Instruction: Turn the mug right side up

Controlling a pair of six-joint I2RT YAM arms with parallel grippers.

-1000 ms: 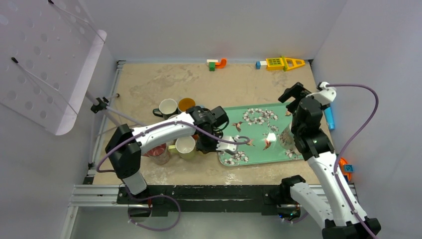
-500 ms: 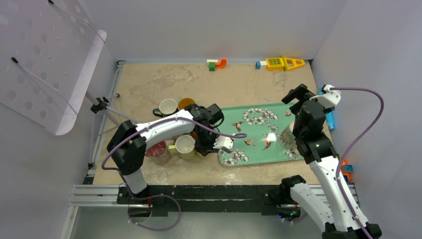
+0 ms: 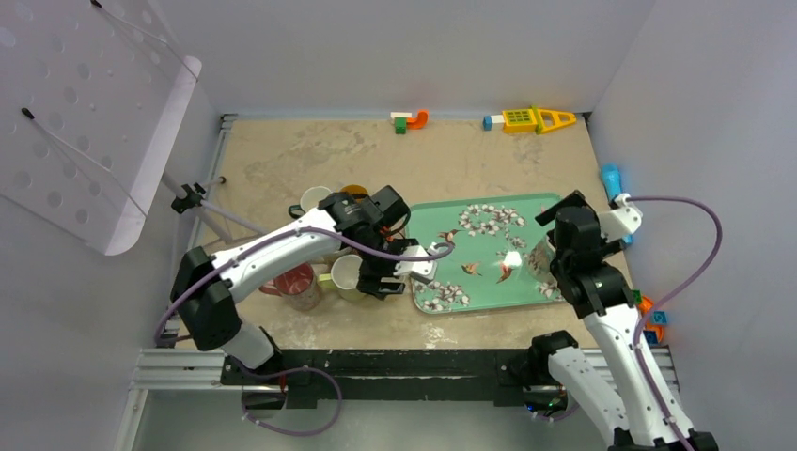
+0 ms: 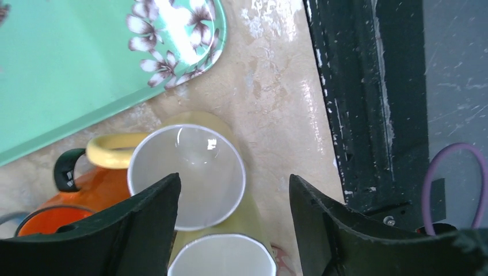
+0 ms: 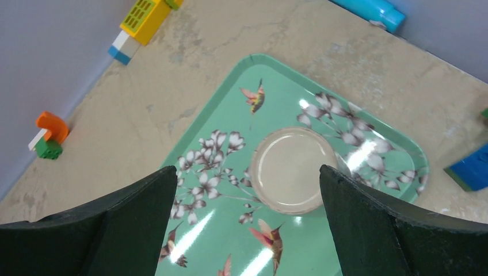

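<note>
Mugs (image 4: 186, 175) crowding left gripper (image 4: 233, 187) (tray (image 4: 69, 63) beside)

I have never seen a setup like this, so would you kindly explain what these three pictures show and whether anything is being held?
Two white robot arms are bolted to a beige table's near edge. The overhead picture looks down on both; the other two come from cameras on each wrist. The left gripper hangs open over an upright yellow mug beside an orange mug. The right gripper hangs open above a pale mug, apparently bottom-up, on a mint-green flowered tray. Nothing is held.
</note>
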